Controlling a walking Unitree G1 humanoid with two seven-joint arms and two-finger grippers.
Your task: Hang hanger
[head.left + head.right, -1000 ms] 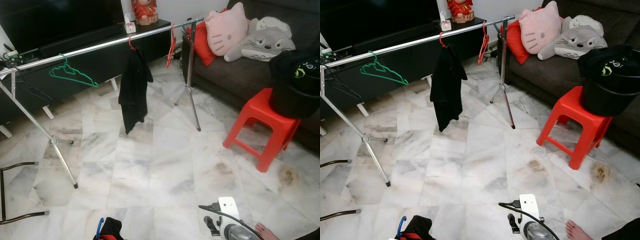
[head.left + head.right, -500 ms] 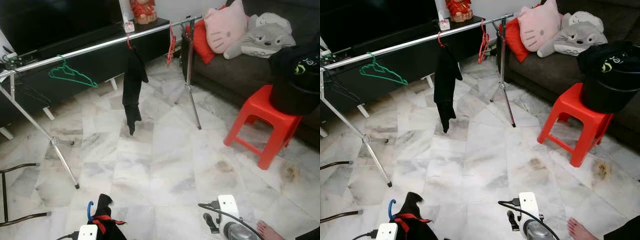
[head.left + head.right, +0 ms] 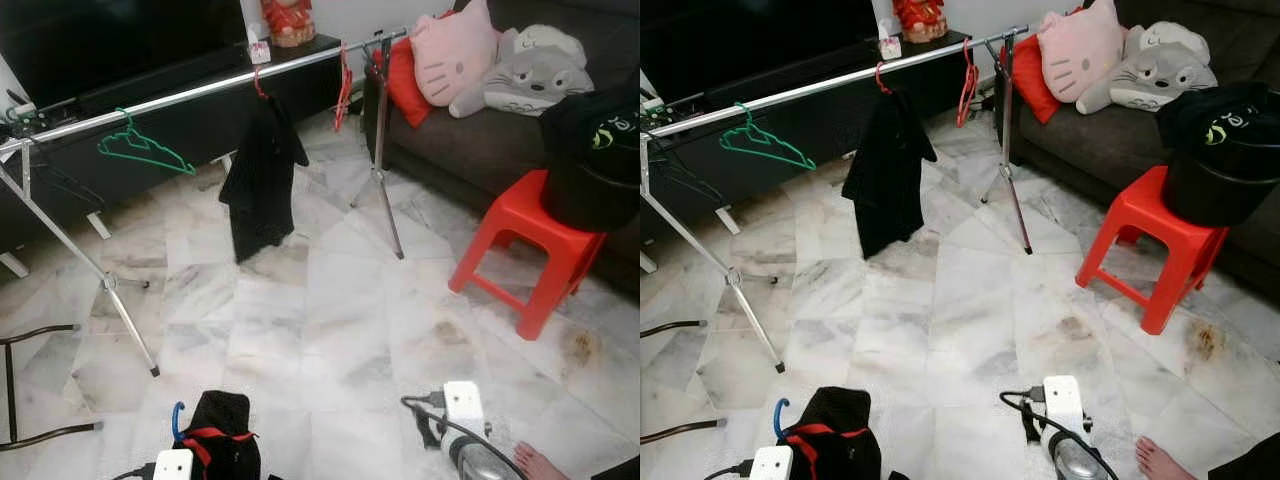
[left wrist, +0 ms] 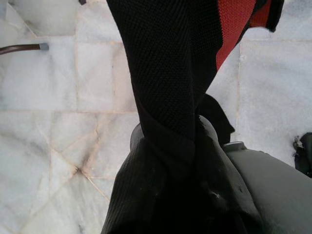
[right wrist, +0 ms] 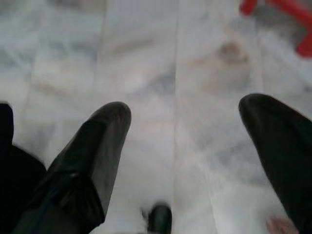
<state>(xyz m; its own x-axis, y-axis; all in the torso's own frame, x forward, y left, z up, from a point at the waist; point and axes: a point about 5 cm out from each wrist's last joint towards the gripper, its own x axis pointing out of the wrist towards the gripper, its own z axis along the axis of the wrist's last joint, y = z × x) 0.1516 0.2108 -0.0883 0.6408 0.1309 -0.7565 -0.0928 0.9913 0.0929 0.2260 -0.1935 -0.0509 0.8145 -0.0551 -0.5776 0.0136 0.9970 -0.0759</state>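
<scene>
A black garment with red trim [image 3: 222, 440] hangs on a blue hanger [image 3: 177, 422] low at my left. My left gripper [image 4: 171, 146] is shut on it, with the cloth draped over its fingers. Ahead, a long metal rail [image 3: 200, 92] crosses the room on tripod legs. It carries an empty green hanger [image 3: 140, 150], a red hanger with a black shirt [image 3: 260, 180] and a bare red hanger [image 3: 344, 85]. My right gripper [image 5: 195, 136] is low at my right, open over bare marble floor.
A red stool [image 3: 530, 250] with a black bucket [image 3: 590, 160] of clothes stands at the right, before a dark sofa [image 3: 470, 150] with plush toys. A rack leg [image 3: 125, 320] and a chair frame [image 3: 20, 400] are at the left. A person's bare foot [image 3: 535, 462] is beside my right arm.
The garment in my left gripper has come up into view at the bottom left. The black shirt on the rail has swung and turned to show its full width.
</scene>
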